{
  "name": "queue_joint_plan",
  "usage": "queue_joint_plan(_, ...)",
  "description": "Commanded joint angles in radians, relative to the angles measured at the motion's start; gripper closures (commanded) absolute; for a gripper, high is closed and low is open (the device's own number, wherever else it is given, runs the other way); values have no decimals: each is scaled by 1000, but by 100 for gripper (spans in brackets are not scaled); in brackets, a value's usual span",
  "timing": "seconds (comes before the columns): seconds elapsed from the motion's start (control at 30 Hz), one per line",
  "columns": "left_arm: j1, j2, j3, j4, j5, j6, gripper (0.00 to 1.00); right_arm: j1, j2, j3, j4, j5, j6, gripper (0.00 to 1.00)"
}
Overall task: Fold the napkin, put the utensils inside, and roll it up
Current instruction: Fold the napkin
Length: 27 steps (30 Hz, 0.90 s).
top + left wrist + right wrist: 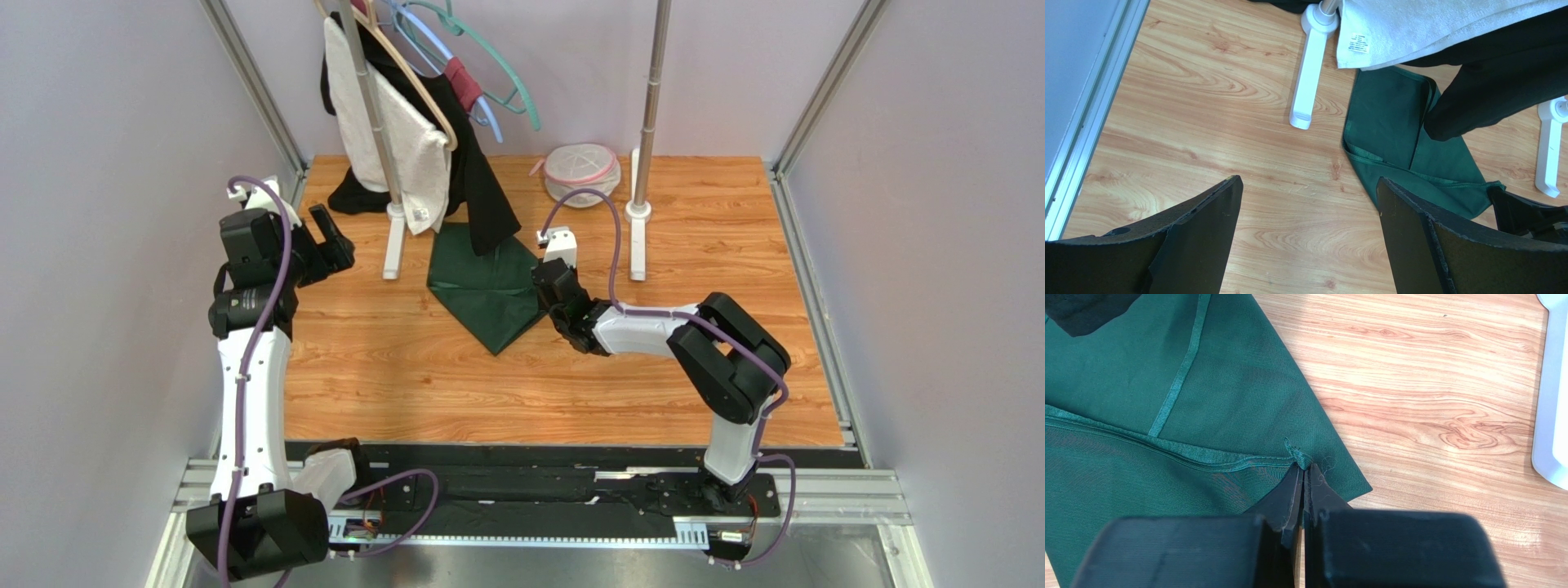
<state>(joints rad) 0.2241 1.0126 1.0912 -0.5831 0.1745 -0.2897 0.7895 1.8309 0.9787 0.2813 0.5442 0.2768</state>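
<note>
The dark green napkin [485, 288] lies flat and partly folded on the wooden table, its far edge under a hanging black garment. It also shows in the left wrist view [1389, 122] and the right wrist view [1198, 416]. My right gripper [543, 294] is at the napkin's right corner, shut [1304, 468] on a hemmed corner of the upper layer. My left gripper [325, 239] is open and empty [1309, 180] above bare wood, left of the napkin. No fork is in view.
A clothes rack stands at the back with a white towel [405, 135], a black garment [485, 184] and hangers. Its white feet [394, 239] [638, 233] rest on the table beside the napkin. A round mesh bag [581, 172] lies at the back.
</note>
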Motion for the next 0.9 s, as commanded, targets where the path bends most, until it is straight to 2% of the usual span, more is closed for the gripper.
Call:
queue_joint_plan(0.0, 9, 4, -4, 29, 22, -16, 11, -9, -1, 11, 27, 45, 28, 100)
queue_joint_plan(0.17, 8, 7, -5, 29, 31, -23, 12, -24, 5, 34, -46, 56, 59, 100)
queue_joint_plan(0.2, 9, 11, -7, 29, 34, -26, 12, -29, -5, 38, -60, 53, 68, 91)
queue_joint_plan(0.23, 6, 12, -10, 31, 39, -32, 12, -35, -16, 38, -71, 43, 73, 62)
queue_joint_plan(0.27, 4, 15, -11, 32, 43, -37, 13, -44, -28, 34, -76, 33, 71, 52)
queue_joint_plan(0.33, -8, 23, -16, 35, 54, -45, 13, -58, -82, 12, -64, -39, 50, 42)
queue_joint_plan(0.53, -66, 40, -20, 34, 37, -42, 14, -157, -159, 3, -59, -303, 10, 39)
queue_joint_plan(0.77, -117, 47, -43, 40, 33, -75, 14, -304, -46, 118, -208, -682, -13, 39)
queue_joint_plan(0.87, -150, 32, -100, 61, 52, -127, 15, -351, 11, 130, -186, -856, 39, 39)
